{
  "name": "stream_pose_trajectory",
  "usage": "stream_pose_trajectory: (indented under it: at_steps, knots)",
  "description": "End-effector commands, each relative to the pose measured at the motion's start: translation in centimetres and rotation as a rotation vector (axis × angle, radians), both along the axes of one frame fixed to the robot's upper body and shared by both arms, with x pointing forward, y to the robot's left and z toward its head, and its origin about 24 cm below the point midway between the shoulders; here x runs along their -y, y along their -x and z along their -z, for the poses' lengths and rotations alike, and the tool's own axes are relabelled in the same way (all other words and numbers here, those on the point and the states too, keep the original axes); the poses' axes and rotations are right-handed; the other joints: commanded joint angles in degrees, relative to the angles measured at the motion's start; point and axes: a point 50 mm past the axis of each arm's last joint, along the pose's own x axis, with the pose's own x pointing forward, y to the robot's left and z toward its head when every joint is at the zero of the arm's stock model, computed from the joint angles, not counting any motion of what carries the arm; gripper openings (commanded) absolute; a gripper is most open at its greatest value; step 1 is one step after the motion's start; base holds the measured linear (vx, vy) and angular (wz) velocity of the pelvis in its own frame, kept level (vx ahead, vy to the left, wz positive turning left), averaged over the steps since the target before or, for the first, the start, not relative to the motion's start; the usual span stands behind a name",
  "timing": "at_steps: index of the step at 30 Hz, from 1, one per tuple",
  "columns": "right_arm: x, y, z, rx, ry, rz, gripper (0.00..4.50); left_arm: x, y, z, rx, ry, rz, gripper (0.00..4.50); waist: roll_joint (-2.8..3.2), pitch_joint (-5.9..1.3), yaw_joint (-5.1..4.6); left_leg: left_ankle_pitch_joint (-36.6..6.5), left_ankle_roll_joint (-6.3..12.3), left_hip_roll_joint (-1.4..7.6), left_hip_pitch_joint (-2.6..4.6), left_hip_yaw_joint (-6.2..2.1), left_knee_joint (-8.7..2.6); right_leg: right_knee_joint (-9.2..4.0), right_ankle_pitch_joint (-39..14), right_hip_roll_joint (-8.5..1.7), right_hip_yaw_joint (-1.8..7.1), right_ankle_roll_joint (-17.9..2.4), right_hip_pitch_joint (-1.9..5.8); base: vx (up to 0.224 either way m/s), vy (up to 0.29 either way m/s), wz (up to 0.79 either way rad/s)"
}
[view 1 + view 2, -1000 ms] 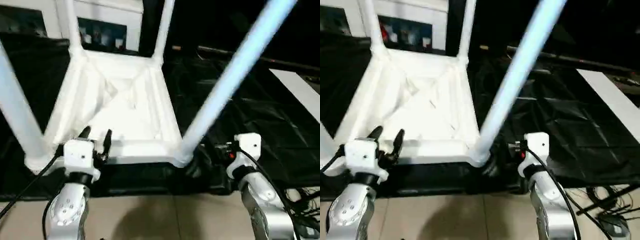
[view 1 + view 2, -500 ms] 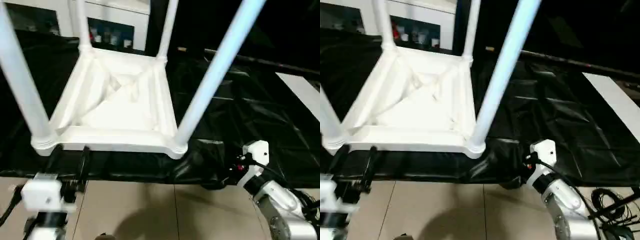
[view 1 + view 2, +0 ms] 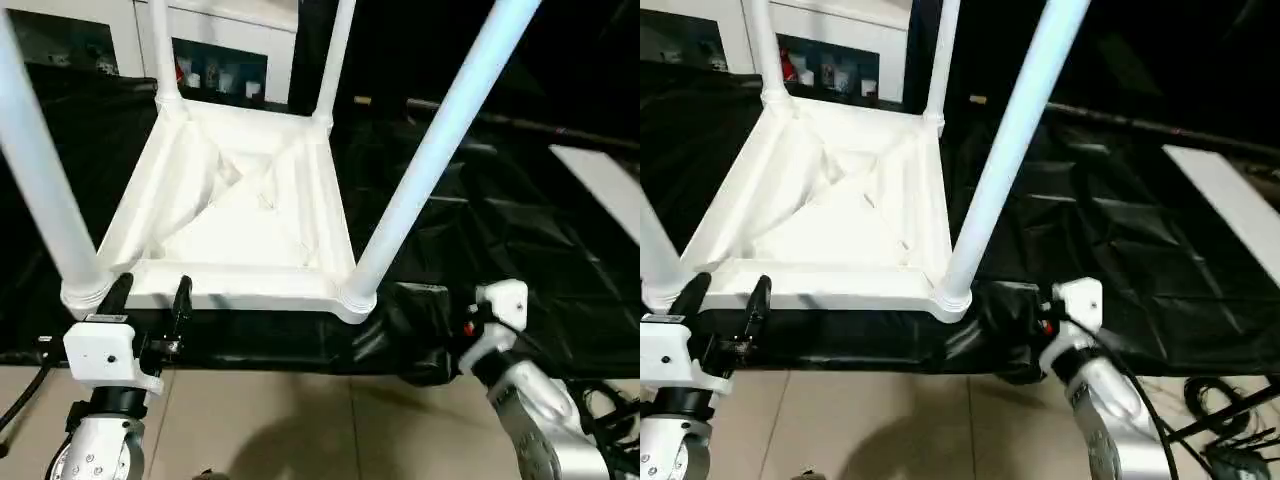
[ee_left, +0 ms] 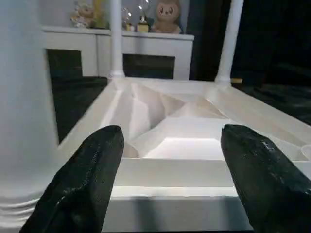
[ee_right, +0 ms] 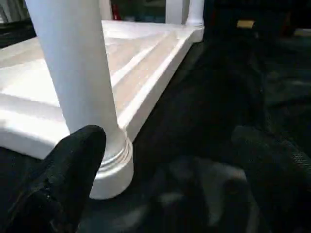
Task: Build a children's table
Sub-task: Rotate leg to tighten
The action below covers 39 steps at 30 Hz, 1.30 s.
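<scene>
- The upturned tabletop (image 3: 240,215) lies on the black-draped work table (image 3: 520,230), with four legs (image 3: 435,160) standing up from its corners as posts.
- Between the two near legs the ribbed underside is open from above.
- The left gripper (image 3: 150,300), fingers spread, sits just before the near rim.
- The right gripper (image 5: 170,179), fingers wide, faces the near right leg; bare black cloth beside it is free.

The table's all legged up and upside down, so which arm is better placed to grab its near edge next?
Probably the left: its open pincer faces the tabletop near rim. The right pincer sits off the corner, by the near right leg.
</scene>
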Motion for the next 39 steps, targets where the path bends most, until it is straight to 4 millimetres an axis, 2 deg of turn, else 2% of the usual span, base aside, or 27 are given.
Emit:
stream_pose_trajectory:
  at_steps: [1,4,5,7,9,10,11,12,13,14,15,16,17,18,19,20,21,23,27,30,31,32,33,34,36,37,39]
  knots:
    - [0.4,0.4,-0.2,0.021,0.012,-0.006,4.50,0.4,-0.1,0.1,-0.005,0.024,-0.001,3.66,0.57,-2.24,1.11,-10.22,7.10,1.91,-1.18,-0.21,-2.81,-6.31,-9.45,-9.05,5.68,-6.61,2.42,0.000,0.000,0.00]
    - [0.6,0.4,0.0,0.017,0.016,-0.006,4.50,0.6,0.2,0.1,-0.003,0.033,-0.002,3.66,0.75,-2.02,3.20,-7.21,9.79,2.72,-3.52,-2.95,3.65,-9.21,-15.62,-17.11,10.65,-9.18,3.97,0.012,0.034,-0.03]
    - [0.6,0.4,0.0,0.017,0.016,-0.006,4.50,0.6,0.2,0.1,-0.003,0.033,-0.002,3.66,1.21,-1.80,3.29,-6.90,9.32,3.02,-3.69,-3.62,3.74,-9.25,-16.59,-16.96,10.44,-10.33,3.78,0.032,0.165,-0.10]
    - [0.6,0.4,-0.2,0.021,0.013,-0.020,4.50,0.7,0.4,0.1,0.001,0.039,-0.006,3.66,2.42,-1.98,2.50,-3.80,14.44,1.85,-0.49,-1.63,-2.43,-6.46,-15.62,-6.78,4.66,-10.49,1.91,0.032,0.189,-0.05]
    - [0.6,0.4,-0.2,0.024,0.017,-0.038,4.50,0.7,0.4,0.1,0.002,0.041,-0.008,3.66,2.51,-2.76,-0.63,1.81,27.02,1.02,4.87,-2.56,-3.18,0.08,-9.15,-0.02,-0.47,-7.11,-2.21,0.022,0.223,0.11]
    - [0.6,0.4,-0.2,0.026,0.023,-0.043,4.50,0.7,0.4,0.1,0.002,0.042,-0.010,3.66,2.87,-2.33,-1.33,8.28,33.62,1.57,4.58,-3.40,-4.20,5.02,-6.92,0.97,-2.38,-2.35,-4.05,-0.001,0.214,0.09]
    - [0.6,0.4,-0.2,0.027,0.024,-0.045,4.50,0.7,0.4,0.1,0.004,0.041,-0.012,3.66,2.67,-2.41,-1.33,11.98,36.08,2.37,4.14,-3.81,-4.37,6.04,-6.35,0.37,-2.54,0.23,-4.48,-0.025,0.177,0.06]
    - [0.6,0.5,-0.2,0.027,0.024,-0.045,4.50,0.7,0.5,0.1,0.007,0.042,-0.016,3.66,1.87,-2.10,-1.15,13.13,35.82,2.88,2.89,-2.38,-4.60,4.89,-5.33,-1.11,-1.93,2.97,-4.81,-0.025,0.177,0.06]
    - [0.7,0.6,-0.2,0.027,0.024,-0.041,4.50,0.7,0.5,0.0,0.011,0.039,-0.018,3.66,-0.52,-1.94,-0.75,3.90,26.72,0.24,-0.03,0.68,-2.88,-2.21,-5.24,-5.97,1.86,4.23,-2.65,-0.052,0.132,-0.04]
    - [0.8,0.6,-0.2,0.028,0.024,-0.038,4.50,0.7,0.5,0.0,0.014,0.037,-0.020,3.66,-2.98,-3.36,0.87,-5.75,20.13,-0.91,-2.59,-0.43,3.56,-6.28,-12.83,-14.38,8.75,7.69,0.95,-0.081,0.183,-0.01]
    - [1.0,0.7,-0.2,0.027,0.024,-0.030,4.50,0.7,0.6,-0.1,0.016,0.028,-0.027,3.66,-1.17,-2.59,1.74,-11.63,6.70,-1.32,-4.53,-6.51,12.30,-9.54,-26.55,-21.58,14.14,0.68,1.00,-0.081,0.183,-0.01]
    - [1.1,0.7,-0.1,0.026,0.026,-0.024,4.50,0.6,0.6,-0.1,0.018,0.008,-0.038,3.66,-0.87,-0.91,-0.21,-10.42,-0.88,-1.61,-4.36,-8.55,12.48,-9.86,-33.04,-19.01,8.25,-5.48,1.69,-0.092,0.288,-0.24]
    - [1.3,0.8,-0.1,0.027,0.031,-0.015,4.50,0.6,0.7,-0.2,0.021,-0.021,-0.054,3.66,-0.88,0.01,-0.86,-9.32,-2.99,-1.02,-2.73,-8.21,9.16,-9.23,-34.85,-15.05,3.76,-8.29,0.87,-0.090,0.293,-0.33]
    - [1.5,0.8,-0.1,0.027,0.034,-0.002,4.50,0.6,0.7,-0.3,0.031,-0.053,-0.055,3.66,0.93,-0.25,-1.97,-16.62,-2.81,-1.24,1.77,-7.23,1.40,-6.71,-34.99,-5.78,-2.11,-9.49,-1.17,-0.090,0.293,-0.33]
    - [1.6,0.8,-0.1,0.027,0.035,0.002,4.50,0.6,0.7,-0.3,0.032,-0.055,-0.056,3.66,3.95,-0.06,-3.71,-40.16,-5.16,2.33,1.62,-9.86,-6.05,-1.45,-18.43,-0.26,-3.42,-5.39,-0.83,-0.123,0.227,0.22]
    - [2.0,0.8,0.0,0.022,0.039,0.033,4.50,0.6,0.7,-0.4,0.036,-0.068,-0.058,3.66,3.75,-1.22,-4.29,-45.39,-7.23,4.68,1.09,-10.39,-6.98,0.75,-7.78,-0.77,-2.18,-5.17,-0.09,-0.104,0.197,0.39]
    - [2.4,0.7,0.0,0.021,0.042,0.060,4.50,0.6,0.6,-0.3,0.036,-0.067,-0.057,3.66,6.36,-0.64,-3.96,-49.27,-11.59,6.26,0.76,-11.83,-8.95,2.74,1.62,-0.60,-2.25,-5.70,0.13,-0.104,0.197,0.39]
    - [2.6,0.7,0.0,0.022,0.042,0.075,4.50,0.7,0.6,-0.3,0.037,-0.066,-0.058,3.66,6.79,-0.79,-4.32,-40.78,-10.86,8.15,0.08,-12.83,-9.84,5.44,-1.46,-0.30,-3.00,-5.34,-0.29,-0.064,0.138,-0.04]
    - [3.8,0.6,-0.1,0.040,0.051,0.160,4.50,0.6,0.5,-0.2,0.030,-0.058,-0.084,3.66,4.73,-2.83,-4.23,-21.71,1.11,7.97,2.52,-13.22,-8.12,5.17,-9.37,-0.35,-1.19,-3.02,-1.89,-0.045,0.023,-0.08]
    - [4.2,0.6,0.0,0.033,0.055,0.197,4.50,0.2,0.3,0.3,0.002,-0.007,-0.122,3.66,2.03,-2.77,-4.40,-18.46,13.16,4.97,0.32,-12.85,-8.42,1.85,-9.85,-2.33,1.67,-9.98,0.54,-0.058,-0.136,-0.21]
    - [4.2,0.6,0.0,0.033,0.055,0.197,4.50,0.2,0.3,0.3,0.002,-0.007,-0.122,3.66,0.56,-2.73,-3.75,-15.23,14.43,-1.20,-3.46,-8.13,-3.16,-4.77,-9.74,-5.70,3.48,-20.67,2.63,-0.092,-0.229,-0.21]
    - [4.3,0.6,0.0,0.031,0.059,0.195,4.50,-0.1,0.2,0.5,-0.016,-0.003,-0.147,3.66,-0.80,-2.32,-2.00,-13.38,12.79,-4.90,-3.67,-4.20,4.90,-8.58,-18.76,-7.46,3.44,-21.59,1.80,-0.091,-0.233,-0.10]
    - [4.1,0.7,0.0,0.033,0.074,0.163,4.50,-0.6,0.1,0.7,-0.035,-0.015,-0.187,3.66,-0.55,-2.16,-0.85,-10.15,7.23,-3.95,-2.59,-1.99,10.63,-10.03,-31.61,-10.69,5.83,-17.81,2.07,-0.091,-0.233,-0.10]
    - [3.9,0.8,0.1,0.032,0.085,0.141,4.50,-0.9,0.0,0.8,-0.040,-0.031,-0.207,3.66,-1.21,-1.59,-0.64,-5.75,4.15,-3.35,-3.89,-2.45,7.95,-8.31,-30.32,-10.04,4.79,-8.29,3.46,-0.040,-0.197,-0.18]
    - [3.8,1.0,0.2,0.030,0.103,0.116,4.50,-1.2,-0.1,0.8,-0.041,-0.044,-0.224,3.66,-0.21,-1.87,0.01,-5.54,4.49,-0.64,-1.36,-3.64,1.81,-7.71,-25.69,-9.52,4.20,0.61,3.12,-0.023,-0.156,-0.20]
    - [3.7,1.0,0.3,0.029,0.127,0.085,4.50,-1.6,-0.1,0.8,-0.045,-0.066,-0.240,3.66,0.17,-1.76,-0.14,-6.89,6.52,0.85,-1.34,-4.32,-1.65,-6.84,-20.52,-6.67,2.28,3.41,3.06,-0.025,-0.119,-0.05]
    - [2.9,0.9,0.5,-0.005,0.094,0.000,4.50,-1.9,-0.2,0.6,-0.038,-0.100,-0.250,3.66,1.38,-2.27,0.03,-12.39,7.63,4.33,1.06,-5.23,-3.21,-5.82,-14.20,-6.23,1.81,2.40,1.89,-0.013,-0.102,0.05]
